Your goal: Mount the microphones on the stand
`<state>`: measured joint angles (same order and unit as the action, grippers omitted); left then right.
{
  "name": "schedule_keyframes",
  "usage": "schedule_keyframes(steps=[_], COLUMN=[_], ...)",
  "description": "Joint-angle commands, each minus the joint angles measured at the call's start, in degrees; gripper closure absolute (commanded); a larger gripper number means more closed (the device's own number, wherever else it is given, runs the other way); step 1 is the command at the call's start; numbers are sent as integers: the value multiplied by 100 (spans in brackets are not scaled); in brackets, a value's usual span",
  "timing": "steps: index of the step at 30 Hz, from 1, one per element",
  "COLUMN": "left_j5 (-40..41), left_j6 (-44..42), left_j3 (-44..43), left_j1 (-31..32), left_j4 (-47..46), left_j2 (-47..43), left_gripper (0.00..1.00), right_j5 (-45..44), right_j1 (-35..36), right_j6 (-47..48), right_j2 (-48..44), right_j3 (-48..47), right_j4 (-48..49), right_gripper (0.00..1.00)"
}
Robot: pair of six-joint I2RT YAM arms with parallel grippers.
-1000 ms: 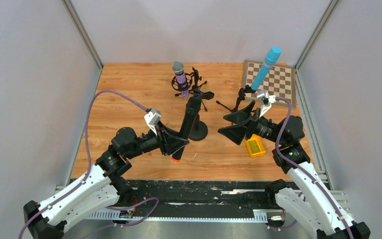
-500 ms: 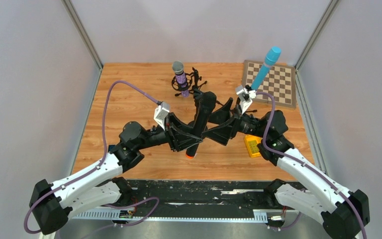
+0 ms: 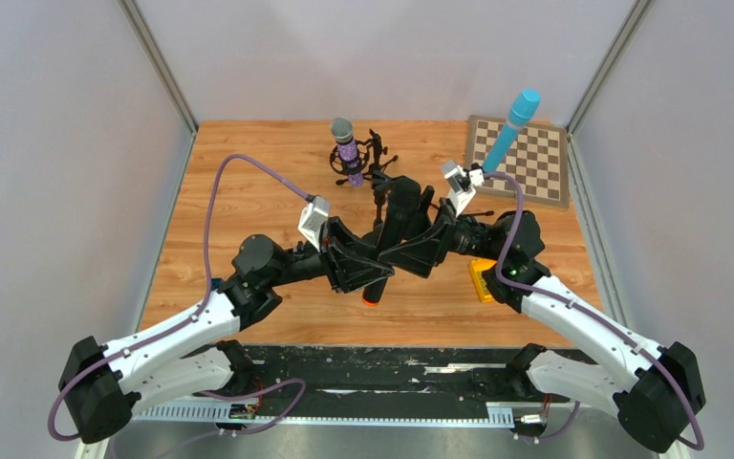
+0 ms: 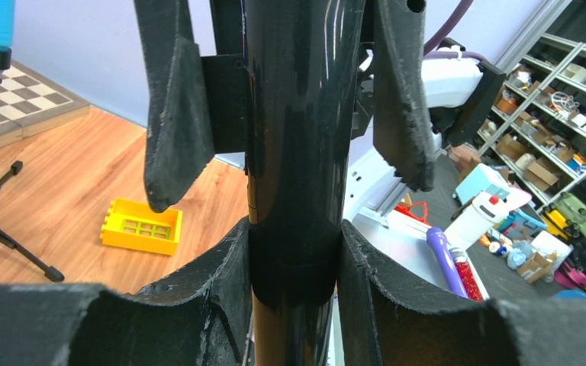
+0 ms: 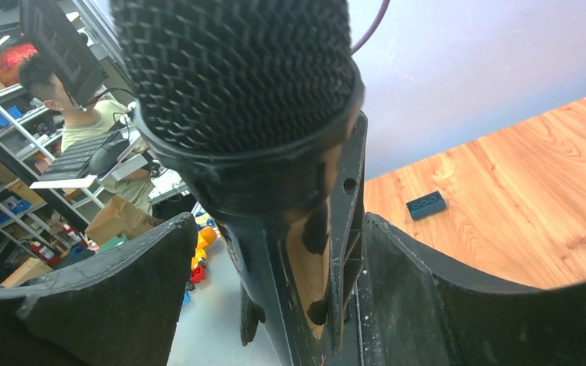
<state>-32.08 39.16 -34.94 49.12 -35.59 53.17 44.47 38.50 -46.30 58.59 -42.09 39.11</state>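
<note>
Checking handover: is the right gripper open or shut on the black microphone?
Open. On the right gripper, fingers sit clear of the black microphone, beside its mesh head; the left gripper clamps its body.

I work in a robotics lab: storage shelves point(image 4: 580, 69) crammed with boxes, a man point(image 5: 84, 126) at a keyboard point(image 5: 70, 158).

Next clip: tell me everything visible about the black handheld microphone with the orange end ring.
The black handheld microphone has a glossy, plastic-looking barrel, a dark mesh head and an orange end ring. It is held off the wooden table, tilted, head up and away. The left gripper is clamped on its lower barrel; the right gripper straddles it near the head, jaws apart.
</note>
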Motion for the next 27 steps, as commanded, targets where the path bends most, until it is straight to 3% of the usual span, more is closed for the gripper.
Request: schedule_keyframes(steps=[1, 5, 11, 14, 15, 16, 18, 19, 21, 27], left_j5=[-21, -19, 240, 515, 629, 675, 808, 931, 1182, 2316], left_j6=[88, 120, 154, 173, 168, 164, 187, 214, 316, 467], left_j3=[-53, -34, 124, 360, 389, 432, 487, 514, 692, 1139], left_j1=[37, 44, 37, 33, 35, 36, 38, 41, 37, 34], left_j4=[-526, -531, -634, -751, -753, -762, -811, -854, -1084, -1309], left_j2=[8, 22, -106, -249, -312, -332, -370, -387, -425, -697], left_gripper=[100, 100, 98, 79, 69, 64, 42, 19, 2, 0], right_j5=[-2, 14, -1, -106, -158, -209, -281, -327, -422, -1086], right_j1=[26, 26, 26, 26, 26, 26, 26, 26, 27, 26], right_j6=[-135, -124, 2, 107, 165, 212, 320, 362, 474, 929], right_j2=[-14, 35, -16, -72, -83, -85, -92, -89, -93, -189], right_j3=[-161, -161, -183, -188, -208, -229, -266, -286, -326, -473], right_j4=[501, 519, 363, 146, 16, -96, -292, -399, -634, -1814], right_gripper=[23, 36, 72, 96, 99, 100, 100, 100, 100, 100])
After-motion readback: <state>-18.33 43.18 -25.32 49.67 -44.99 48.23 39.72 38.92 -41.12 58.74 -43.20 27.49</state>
